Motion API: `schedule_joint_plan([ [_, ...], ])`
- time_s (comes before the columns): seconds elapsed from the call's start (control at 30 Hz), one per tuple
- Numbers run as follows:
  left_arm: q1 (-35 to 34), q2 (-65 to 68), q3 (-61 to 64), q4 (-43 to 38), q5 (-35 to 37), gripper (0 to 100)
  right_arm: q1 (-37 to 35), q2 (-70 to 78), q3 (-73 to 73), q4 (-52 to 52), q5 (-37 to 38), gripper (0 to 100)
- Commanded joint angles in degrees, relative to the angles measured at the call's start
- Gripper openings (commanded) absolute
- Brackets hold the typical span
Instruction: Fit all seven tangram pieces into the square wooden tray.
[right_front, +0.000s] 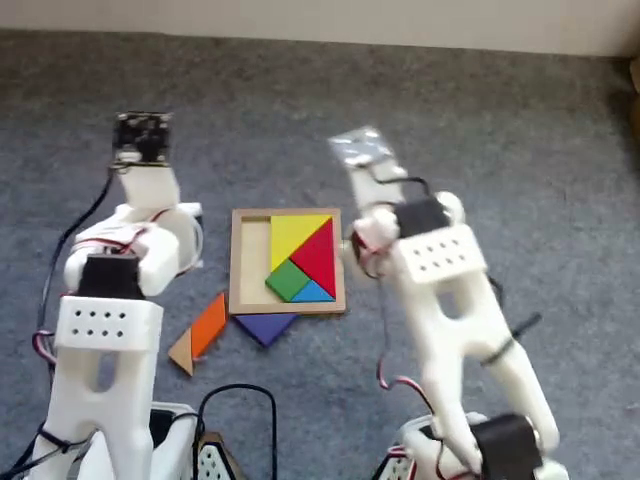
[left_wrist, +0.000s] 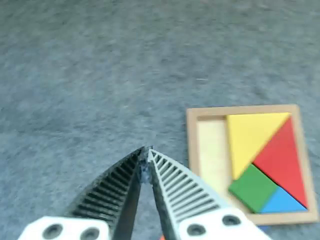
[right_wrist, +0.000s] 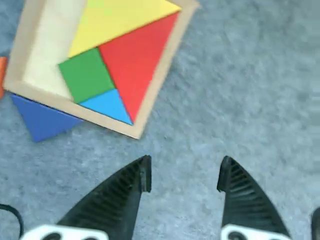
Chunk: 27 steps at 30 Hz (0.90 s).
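High view: between the arms, square wooden tray (right_front: 250, 265) holding four coloured pieces, left strip bare. Just outside its near edge, dark blue triangle (right_front: 265, 325), orange parallelogram (right_front: 210, 322), small tan triangle (right_front: 182, 352).

Left wrist view: left gripper (left_wrist: 146, 151) pinched closed on nothing, over carpet beside the tray (left_wrist: 210, 145).

Right wrist view: right gripper (right_wrist: 185, 162) partly open, empty, near the tray (right_wrist: 45, 55). Probably thin, light, rigid, smooth wood; best pinched across opposite edges.
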Motion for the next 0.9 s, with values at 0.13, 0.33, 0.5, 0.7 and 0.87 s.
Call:
schedule_joint_plan([
  [0.13,8.13,4.44,-6.73,1.49,0.70,6,10.77,-15.43,19.38,-10.33,0.62,21.7],
  [0.33,8.31,21.58,-15.34,4.13,0.79,10,15.43,-22.46,34.15,-18.42,0.70,21.7],
  [0.5,8.22,35.82,-25.80,9.23,5.36,19,17.45,-25.80,42.15,-23.16,0.70,21.7],
  [0.7,9.54,52.18,-35.12,10.11,7.56,24,17.45,-27.03,47.25,-26.77,0.70,21.7],
  [0.87,11.03,62.37,-41.71,10.11,7.56,24,17.45,-27.03,49.45,-29.76,0.70,21.7],
])
